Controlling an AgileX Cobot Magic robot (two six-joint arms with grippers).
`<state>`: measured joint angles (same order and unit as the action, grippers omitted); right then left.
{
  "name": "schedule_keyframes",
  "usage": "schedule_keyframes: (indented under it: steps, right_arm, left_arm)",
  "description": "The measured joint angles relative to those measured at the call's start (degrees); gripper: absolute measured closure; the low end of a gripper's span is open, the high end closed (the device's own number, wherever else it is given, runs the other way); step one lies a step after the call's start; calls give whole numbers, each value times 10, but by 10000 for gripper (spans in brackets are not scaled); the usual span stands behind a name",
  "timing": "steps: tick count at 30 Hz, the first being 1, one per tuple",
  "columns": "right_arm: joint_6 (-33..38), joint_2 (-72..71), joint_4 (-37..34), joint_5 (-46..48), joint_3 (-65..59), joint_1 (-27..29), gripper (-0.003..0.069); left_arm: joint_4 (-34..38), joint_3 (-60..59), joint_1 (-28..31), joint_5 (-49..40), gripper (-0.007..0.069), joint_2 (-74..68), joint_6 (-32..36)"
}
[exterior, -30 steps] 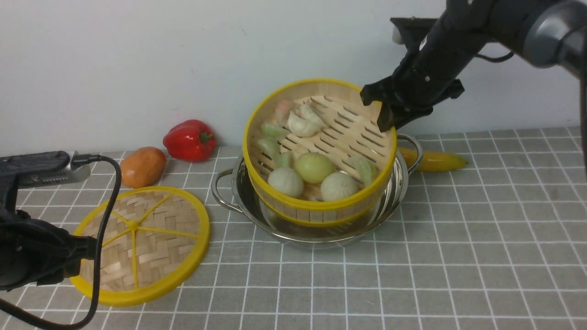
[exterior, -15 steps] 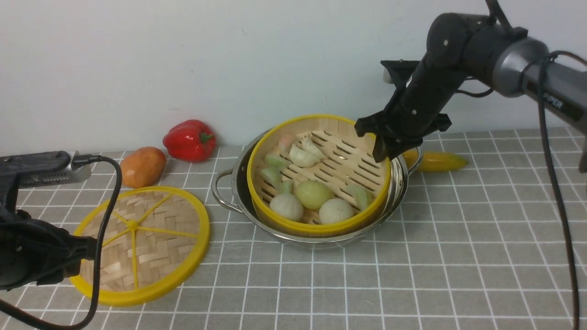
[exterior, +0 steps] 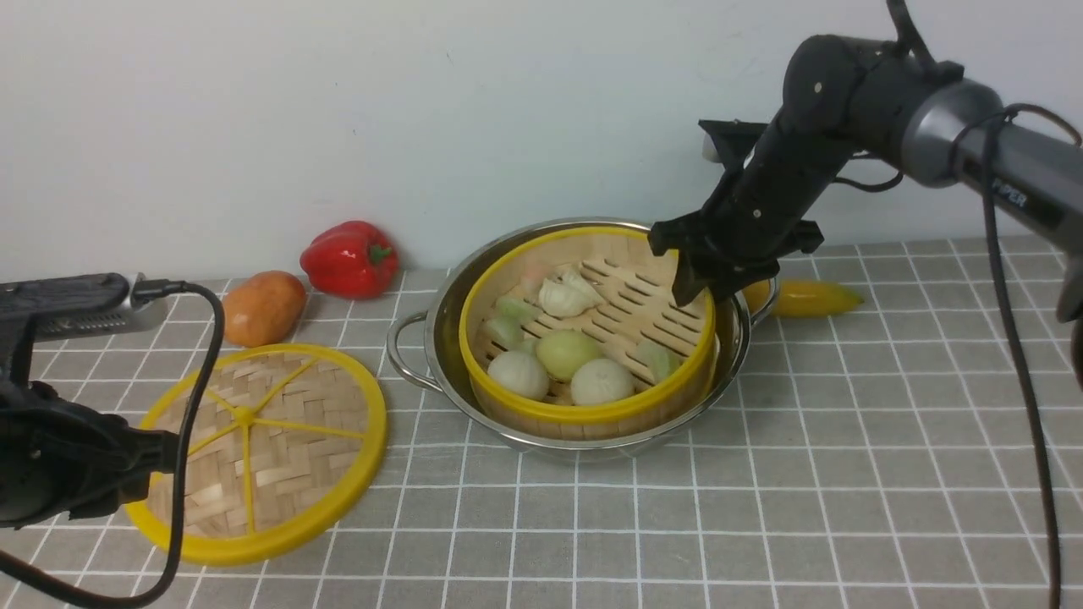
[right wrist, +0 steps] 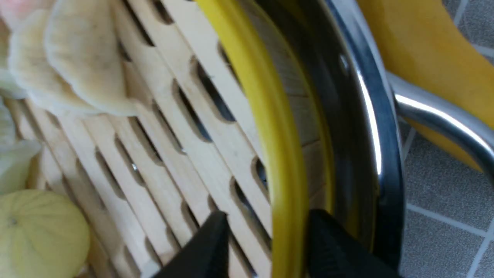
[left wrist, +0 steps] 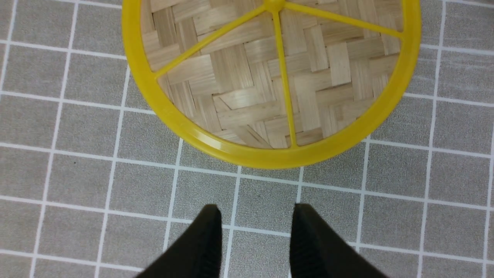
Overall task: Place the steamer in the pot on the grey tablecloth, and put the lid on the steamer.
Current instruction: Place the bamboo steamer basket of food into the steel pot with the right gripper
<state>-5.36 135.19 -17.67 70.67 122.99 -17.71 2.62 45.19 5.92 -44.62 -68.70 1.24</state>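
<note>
Seating the steamer (exterior: 592, 414) in the pot (exterior: 440, 338) appears nearly complete. Right gripper (right wrist: 268, 224): jaws parted astride the rim. Left gripper (left wrist: 256, 216): open, beside the lid (exterior: 296, 474) on the cloth (exterior: 761, 524). Next move requires withdrawing the right gripper cleanly.

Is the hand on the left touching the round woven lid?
Apart. The left wrist view shows bare cloth between the left gripper and the lid's yellow rim.
</note>
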Motion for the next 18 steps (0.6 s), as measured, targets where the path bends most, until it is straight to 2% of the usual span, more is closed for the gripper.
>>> schedule_keyframes:
  steps: [5, 18]
  right_arm:
    - [0, 0, -3, 0, 0, 0, 256]
    - [12, 0, -23, 0, 5, 1, 235]
  left_arm:
    - [1, 0, 0, 14, 382, -21, 0]
    - [28, 0, 0, 47, 382, -66, 8]
